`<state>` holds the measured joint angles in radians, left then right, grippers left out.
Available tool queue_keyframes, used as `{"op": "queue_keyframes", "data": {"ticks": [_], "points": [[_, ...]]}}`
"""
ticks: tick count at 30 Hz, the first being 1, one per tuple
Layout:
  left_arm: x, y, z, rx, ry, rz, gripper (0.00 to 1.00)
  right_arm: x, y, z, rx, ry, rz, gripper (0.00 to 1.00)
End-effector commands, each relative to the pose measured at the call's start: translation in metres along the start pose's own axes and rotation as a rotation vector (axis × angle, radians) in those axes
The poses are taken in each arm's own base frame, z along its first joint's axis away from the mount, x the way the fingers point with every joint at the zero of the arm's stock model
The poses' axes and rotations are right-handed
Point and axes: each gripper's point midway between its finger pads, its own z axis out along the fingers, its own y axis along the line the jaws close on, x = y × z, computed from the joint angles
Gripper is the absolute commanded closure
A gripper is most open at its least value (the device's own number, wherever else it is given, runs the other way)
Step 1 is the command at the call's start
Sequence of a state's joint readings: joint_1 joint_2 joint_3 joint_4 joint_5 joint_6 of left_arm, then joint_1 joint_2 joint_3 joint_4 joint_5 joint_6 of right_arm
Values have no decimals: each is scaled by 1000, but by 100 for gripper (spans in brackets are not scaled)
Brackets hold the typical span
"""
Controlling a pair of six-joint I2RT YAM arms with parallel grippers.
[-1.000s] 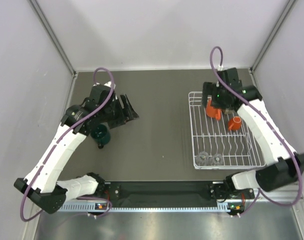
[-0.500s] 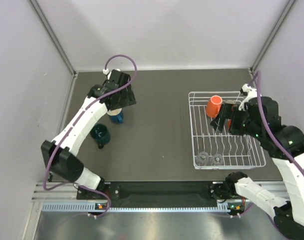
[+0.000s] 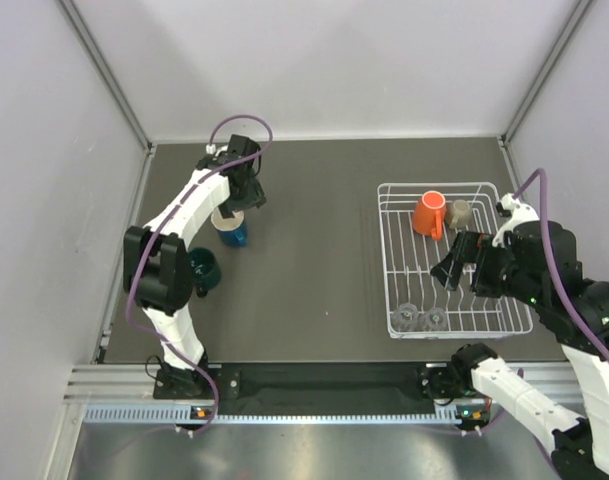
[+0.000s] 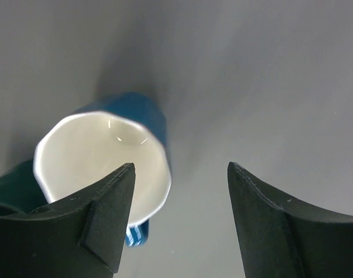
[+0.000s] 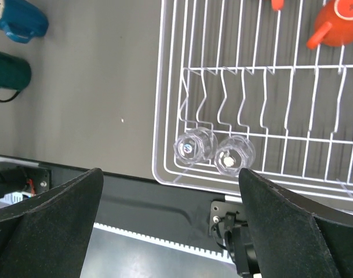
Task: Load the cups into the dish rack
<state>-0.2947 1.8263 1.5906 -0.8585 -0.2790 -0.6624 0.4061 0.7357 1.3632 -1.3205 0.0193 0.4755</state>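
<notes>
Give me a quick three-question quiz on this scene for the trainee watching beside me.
1. True or false: the dark green cup stands in the dish rack.
2. How many clear glasses are in the rack? A one, B two, C four.
3. Fill in: the left gripper hangs open over the ____ mug.
Key: 1 false, it is on the table; 2 B; 3 blue, the blue mug.

Blue mug looks glazed, pretty glossy, white inside. Dish rack is smooth white-coated wire, two glasses clear and shiny, tabletop matt dark grey.
</notes>
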Motion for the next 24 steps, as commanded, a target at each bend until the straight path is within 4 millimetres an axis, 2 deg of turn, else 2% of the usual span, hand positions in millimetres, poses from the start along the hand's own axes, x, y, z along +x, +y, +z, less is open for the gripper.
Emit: {"op": "queue_keyframes", "data": {"ticks": [1,5,10,12,14,15,16,20,22,23,24], "points": [[-15,-9,14,-5,-26,-69,30,-1,-5,-14,22,-22,0,0],[-9,-11,30,-31,19,-90,35,1,-7,-14,33,-15,1,0],[-12,-10,35,-54,23,-86,65,-2,-4,-10,23,-13,5,0],[-14,-9,33,-61,16,-85,70,-2,-3,-8,24,-7,2,0],[-14,-8,31,-59,17,-73,81,-2,-2,-6,21,0,1,0],[-14,-8,31,-60,21,-67,88,-2,-1,-5,16,2,1,0],[-13,-8,28,-54,26,-58,100,-3,0,-3,12,3,-1,0],[-9,-13,13,-7,64,-39,100,-2,5,2,-10,13,2,0],[-9,-26,-6,89,85,-35,100,-1,5,6,-11,22,3,0],[-11,-35,-14,147,89,-35,100,0,11,9,-43,31,2,0],[-16,-42,-31,208,75,-39,100,1,15,11,-61,43,4,0]]}}
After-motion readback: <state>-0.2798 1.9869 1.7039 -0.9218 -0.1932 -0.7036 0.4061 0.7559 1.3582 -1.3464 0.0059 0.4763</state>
